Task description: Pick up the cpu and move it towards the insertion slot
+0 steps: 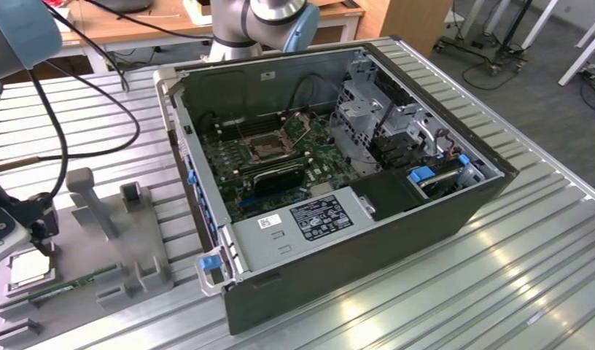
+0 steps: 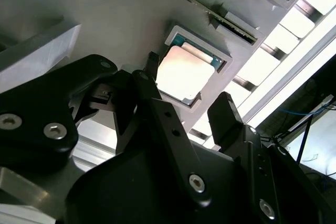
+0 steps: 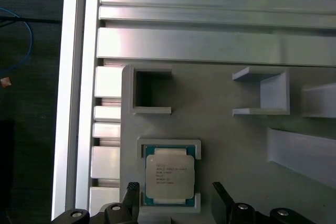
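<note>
The cpu is a pale silvery square chip lying flat in a square recess of the grey plastic fixture. In both wrist views my gripper is open just above it, with one dark fingertip on each side of the chip and nothing held. In the exterior view the gripper hangs over the cpu at the exterior view's far left. The insertion slot, a metal-framed square socket, lies on the green motherboard inside the open computer case, well off to the exterior view's right.
A green memory stick lies in the fixture beside the cpu. Grey upright holders stand on the fixture between the gripper and the case. The case wall rises along the fixture's side. Black cables hang near the arm.
</note>
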